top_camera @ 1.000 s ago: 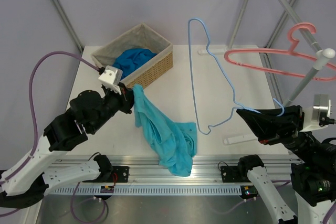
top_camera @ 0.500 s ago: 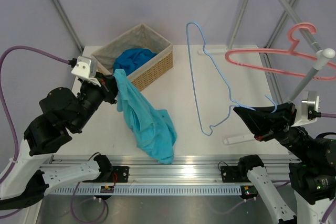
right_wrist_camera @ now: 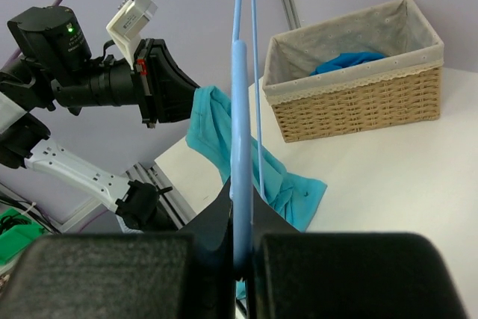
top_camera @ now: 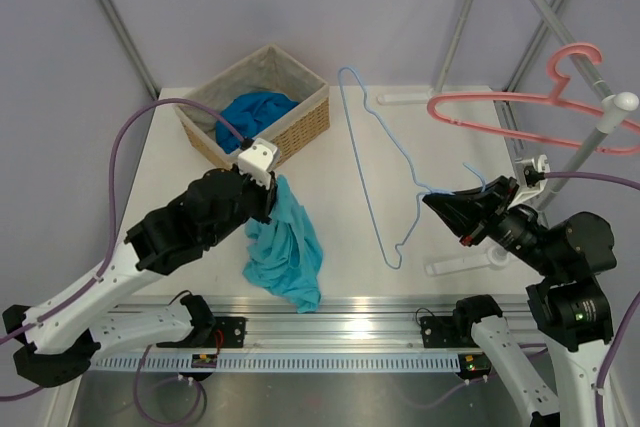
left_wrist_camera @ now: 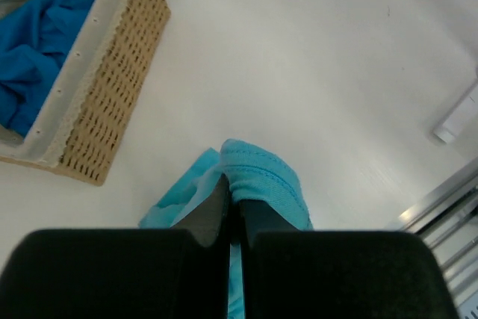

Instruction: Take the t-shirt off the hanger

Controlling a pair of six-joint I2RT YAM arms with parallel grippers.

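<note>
Left wrist view: the t-shirt (left_wrist_camera: 258, 177) is lost behind the left gripper (left_wrist_camera: 234, 201), its lower folds hidden, and the wicker basket (left_wrist_camera: 112, 87) is cut off at the left edge. Right wrist view: the hanger (right_wrist_camera: 240, 110) is blurred up close and runs off the top.

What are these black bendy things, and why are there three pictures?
They are two robot arms with pinching fingers. One picture looks down from above; the other two come from little cameras on each wrist. The left gripper pinches a teal t-shirt, whose lower part lies bunched on the white table. The right gripper holds a thin blue wire hanger with no shirt on it. A basket at the back holds a darker blue cloth.
</note>
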